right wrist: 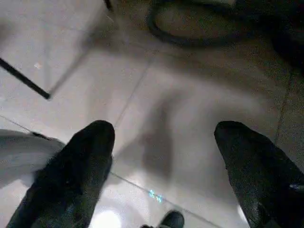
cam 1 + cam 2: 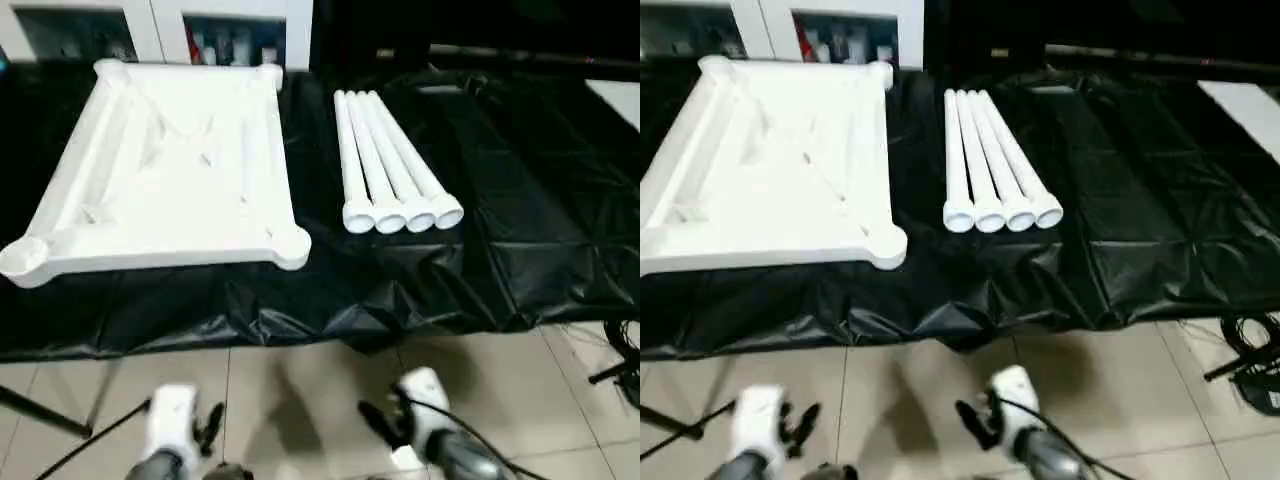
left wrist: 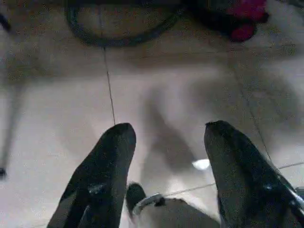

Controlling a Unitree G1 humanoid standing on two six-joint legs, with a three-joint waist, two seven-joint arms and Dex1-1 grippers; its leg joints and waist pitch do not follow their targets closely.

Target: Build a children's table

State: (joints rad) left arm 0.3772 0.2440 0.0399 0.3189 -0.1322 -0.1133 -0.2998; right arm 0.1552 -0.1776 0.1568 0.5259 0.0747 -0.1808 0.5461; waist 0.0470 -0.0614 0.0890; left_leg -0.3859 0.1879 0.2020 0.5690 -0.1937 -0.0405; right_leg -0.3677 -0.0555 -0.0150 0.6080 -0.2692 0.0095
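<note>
- Nearest you, both grippers hang low over the tiled floor (image 2: 300,400), well short of the work: your left gripper (image 2: 208,428) stands moderately parted and empty, your right gripper (image 2: 378,420) stands wide and empty.
- Beyond them, the children's table lies in parts on a black plastic sheet (image 2: 520,230): the table top (image 2: 160,170) rests underside up on your left, ribs and rounded corner sockets showing.
- Just to its right, the four legs (image 2: 390,165) lie side by side, touching, open ends toward you.
- Expect light, stiff, smooth plastic; a tapered tube will likely roll or slip, so take one leg near its middle, across its width.
- Grip the top by a rim or rib, not the flat.
- Behind, a white cabinet (image 2: 230,30) holds small items too blurred to name.
</note>
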